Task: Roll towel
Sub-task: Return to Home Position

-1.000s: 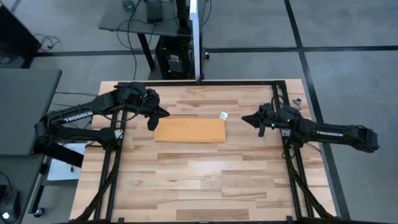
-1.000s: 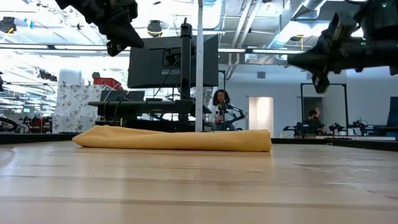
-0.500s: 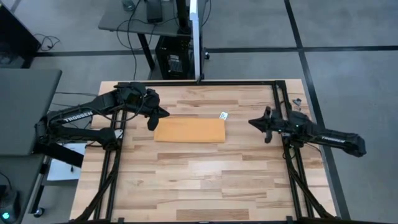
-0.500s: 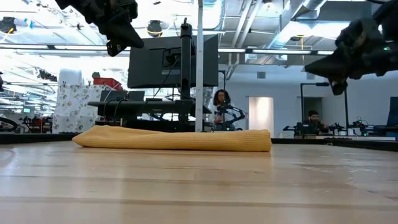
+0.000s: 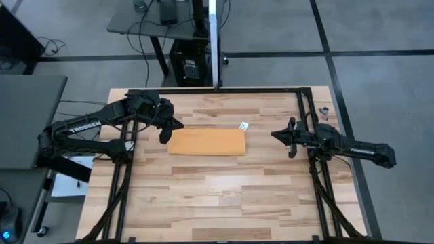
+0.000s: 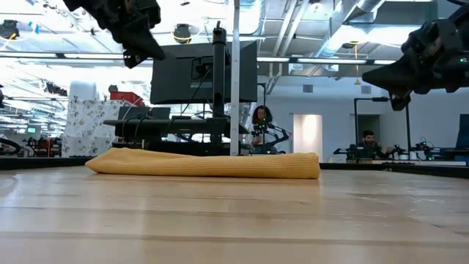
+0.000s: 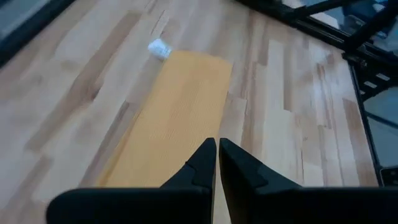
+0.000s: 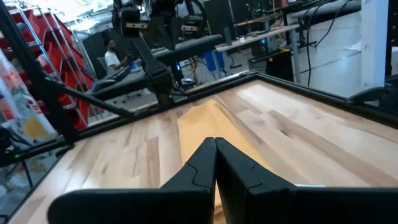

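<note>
The mustard-orange towel [image 5: 207, 141] lies flat on the table as a folded long strip, its white tag [image 5: 243, 125] at the far right corner. It also shows in the low view [image 6: 205, 163], the left wrist view [image 7: 168, 118] and the right wrist view [image 8: 208, 124]. My left gripper [image 5: 165, 131] is shut and hovers above the towel's left end [image 7: 216, 163]. My right gripper [image 5: 283, 139] is shut and hovers off the towel's right end [image 8: 215, 163], high above the table [image 6: 392, 84].
The black frame rails [image 5: 312, 129] run along the table's left, right and far edges. A white post [image 5: 215, 41] stands behind the far edge. Bare wood [image 5: 217, 196] lies between the towel and the near edge. People sit in the room beyond [image 6: 258, 117].
My right gripper has drawn back toward the table's right edge, away from the towel, still shut. The towel has stayed put.
</note>
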